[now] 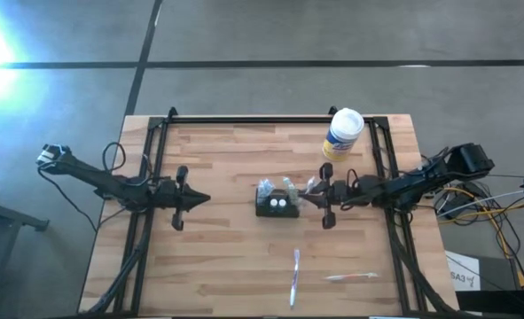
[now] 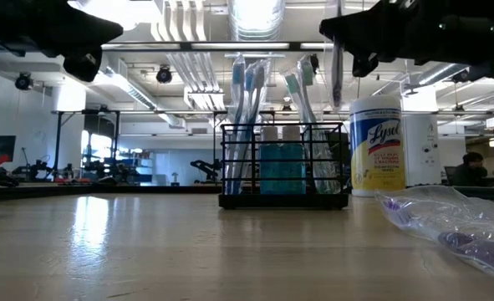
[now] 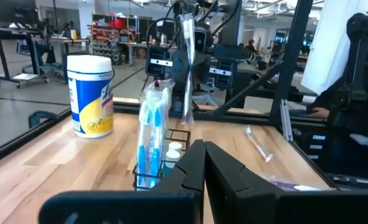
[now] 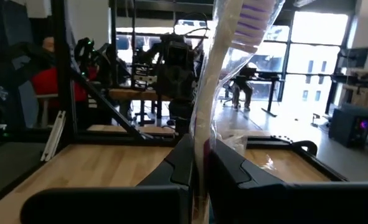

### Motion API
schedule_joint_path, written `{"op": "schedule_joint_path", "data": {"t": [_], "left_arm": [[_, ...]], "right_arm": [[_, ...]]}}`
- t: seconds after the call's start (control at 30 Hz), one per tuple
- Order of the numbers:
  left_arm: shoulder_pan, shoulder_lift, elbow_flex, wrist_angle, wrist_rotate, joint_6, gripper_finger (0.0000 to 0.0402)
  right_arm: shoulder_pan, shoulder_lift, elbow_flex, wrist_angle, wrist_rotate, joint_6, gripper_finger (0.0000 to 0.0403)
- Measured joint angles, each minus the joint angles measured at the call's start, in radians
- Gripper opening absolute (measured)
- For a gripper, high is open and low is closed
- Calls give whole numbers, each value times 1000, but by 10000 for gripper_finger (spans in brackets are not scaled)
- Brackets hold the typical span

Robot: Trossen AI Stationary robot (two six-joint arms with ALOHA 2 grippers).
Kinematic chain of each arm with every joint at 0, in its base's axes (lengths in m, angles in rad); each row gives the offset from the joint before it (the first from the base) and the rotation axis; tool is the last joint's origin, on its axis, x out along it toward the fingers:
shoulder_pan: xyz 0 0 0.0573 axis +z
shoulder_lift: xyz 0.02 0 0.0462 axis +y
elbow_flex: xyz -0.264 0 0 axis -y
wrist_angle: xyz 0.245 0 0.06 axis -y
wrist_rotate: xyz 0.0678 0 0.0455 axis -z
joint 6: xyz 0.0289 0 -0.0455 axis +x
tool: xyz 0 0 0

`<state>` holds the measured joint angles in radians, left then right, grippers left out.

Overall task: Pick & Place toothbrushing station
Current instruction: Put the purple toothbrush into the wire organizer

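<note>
**Wire-frame brush holder sitting mid-worktop, right arm holding a wrapped toothbrush above it**

Going left to right on the wooden worktop (image 1: 217, 266): the left gripper (image 1: 201, 198) hangs over the left half, well apart from everything, with its fingers pressed together and nothing between them.

Then in the middle you've got the toothbrushing station (image 1: 277, 206). From table height it's a small black wire-frame box (image 2: 283, 165) with a solid black base, standing upright. Several wrapped toothbrushes stick up out of it, blue-and-white ones on one side and greenish ones on the other, with two small white-capped bottles of blue liquid inside the cage between them.

Just to its right is the right gripper (image 1: 310, 198), fingers clamped on a plastic-wrapped toothbrush (image 4: 218, 74) with purple bristles, held upright above the station's right end.

Behind that, near the far edge, stands a Lysol wipes canister (image 1: 342, 134). Near the front edge lie two more wrapped toothbrushes (image 1: 294, 277), one lengthwise, one (image 1: 350, 277) crosswise to its right.
</note>
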<state>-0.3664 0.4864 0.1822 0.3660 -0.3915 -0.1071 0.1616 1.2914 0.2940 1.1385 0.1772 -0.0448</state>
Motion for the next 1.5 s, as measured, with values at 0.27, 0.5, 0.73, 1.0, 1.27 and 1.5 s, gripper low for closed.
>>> {"op": "schedule_joint_path", "data": {"t": [0.27,0.5,0.73,1.0,1.27,1.5], "left_arm": [[-2,0,-4,0,7,-9,9],[-2,1,-7,-1,7,-5,9],[-3,1,-7,0,8,-2,9],[-3,1,-7,-1,12,2,9],[-3,1,-7,-1,13,2,9],[-3,1,-7,-1,13,6,9]], "right_arm": [[113,157,82,3,361,-5,18],[206,314,169,5,670,-37,18],[227,394,204,54,725,-29,18],[229,461,175,165,743,6,18],[238,523,177,246,742,11,18],[242,537,177,260,742,16,18]]}}
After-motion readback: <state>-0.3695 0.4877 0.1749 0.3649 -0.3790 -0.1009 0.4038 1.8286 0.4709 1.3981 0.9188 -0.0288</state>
